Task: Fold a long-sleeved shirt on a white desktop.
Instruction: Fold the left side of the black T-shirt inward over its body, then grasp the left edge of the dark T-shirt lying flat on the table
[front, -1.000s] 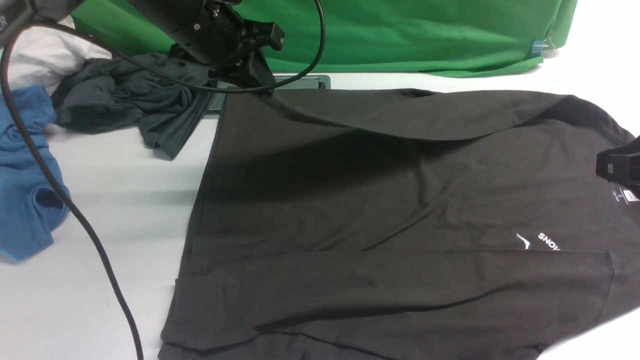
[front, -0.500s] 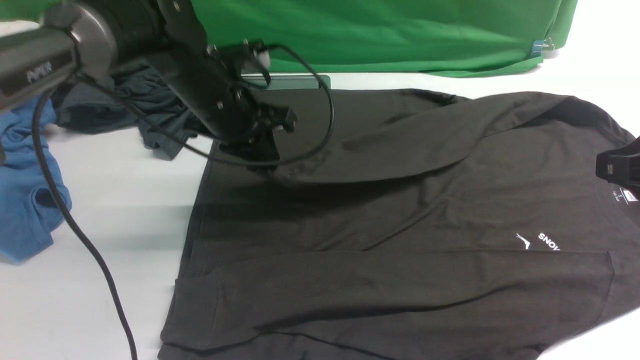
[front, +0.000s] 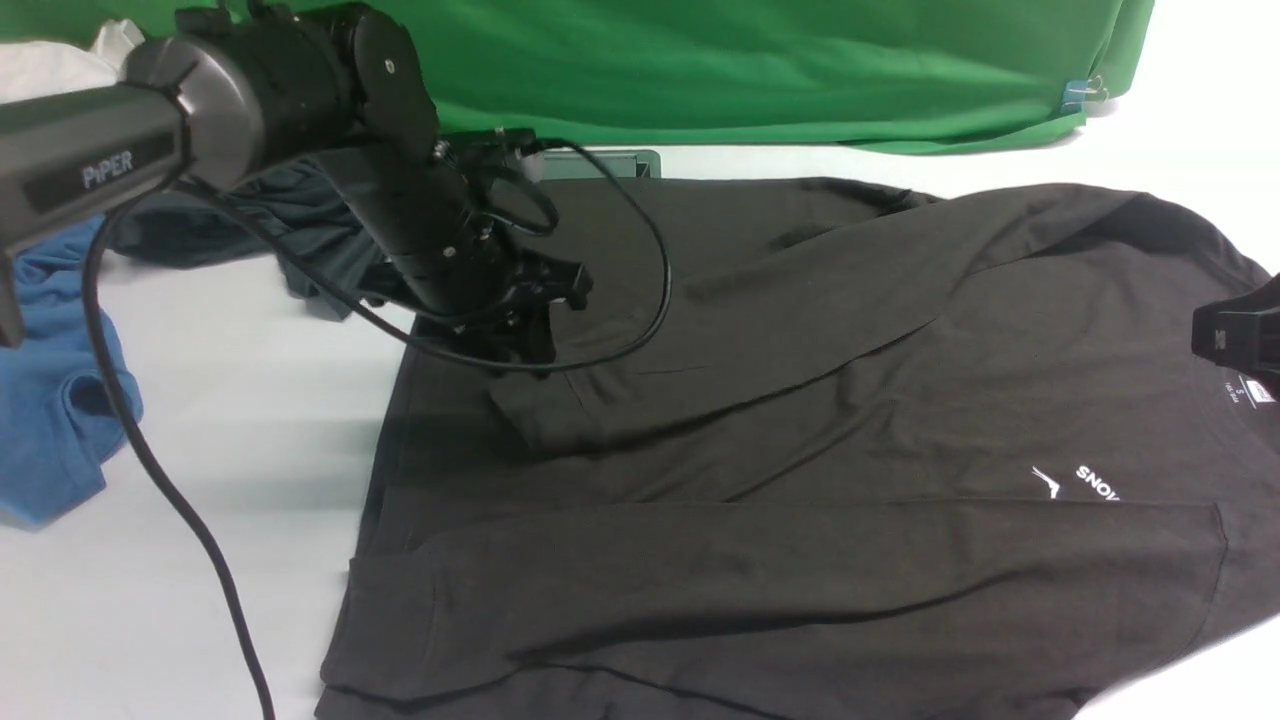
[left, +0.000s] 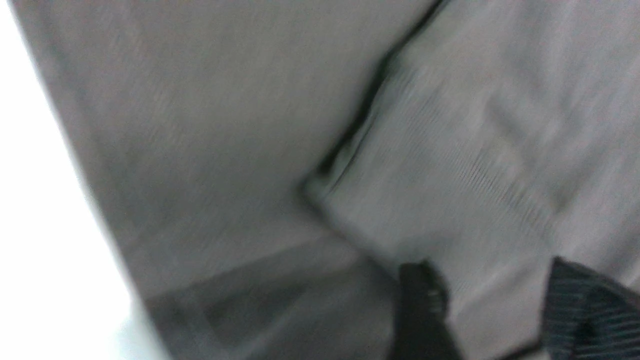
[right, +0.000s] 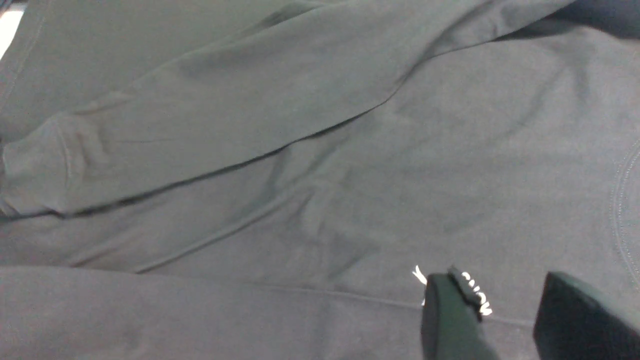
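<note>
Black long-sleeved shirt (front: 800, 420) lengthwise left-right, collar right; left end effector (left: 492, 272) spread, right end effector (right: 497, 282) spread.

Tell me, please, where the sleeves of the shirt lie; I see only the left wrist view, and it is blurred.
Observer: In the front view the far sleeve lies folded across the long-sleeved shirt, its cuff under the left hand.
Operator: And the near one?
Observer: The near sleeve lies folded across too, its edge right beside the SNOW logo.
Operator: Is the right hand busy?
Observer: No, the right hand is open above the shirt, holding nothing.
</note>
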